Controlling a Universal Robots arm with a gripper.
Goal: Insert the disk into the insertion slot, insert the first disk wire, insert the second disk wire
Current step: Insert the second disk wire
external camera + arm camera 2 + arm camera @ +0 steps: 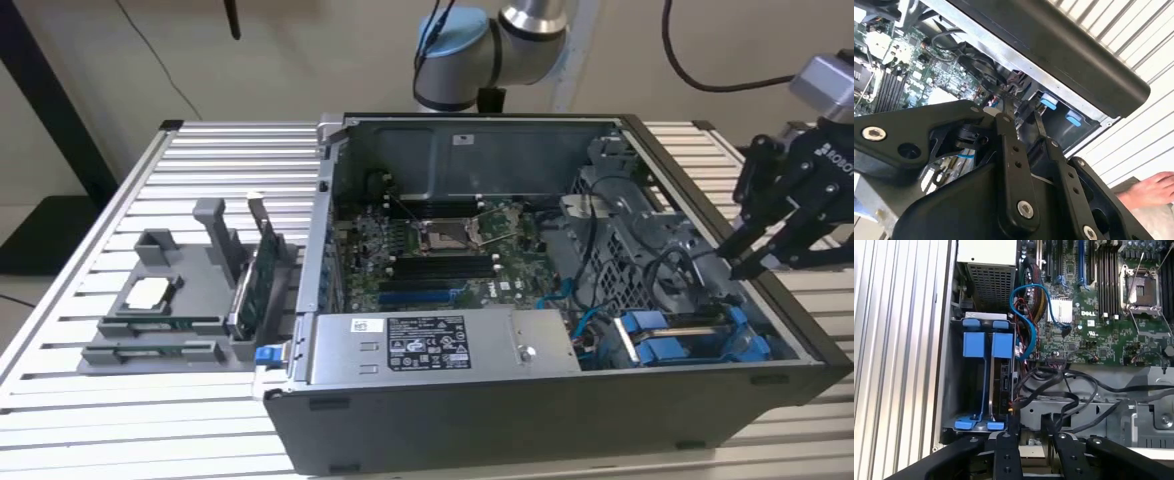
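Observation:
The insertion slot (pixel 961 390), a grey metal bay with blue plastic rails, sits in the case corner at the exterior view's right (pixel 681 335). The disk (pixel 1003 385) stands inside it between the rails, with just its dark narrow connector end showing. A blue disk wire (pixel 1024 320) loops from the bay toward the motherboard, and black wires (pixel 1054 380) bunch beside the disk's end. My gripper (pixel 1030 422) hovers just above these black wires by the bay, open, with nothing seen between its fingers. It also shows above the case's right edge (pixel 763 265) and in the second wrist view (pixel 1023 111).
The open computer case (pixel 534 410) lies on a slatted table (pixel 160 400). A grey labelled power-supply box (pixel 441 345) sits beside the bay, the motherboard (pixel 441 245) behind it. A grey parts holder (pixel 174 300) stands at the exterior view's left. A person's hand (pixel 1149 192) rests outside the case.

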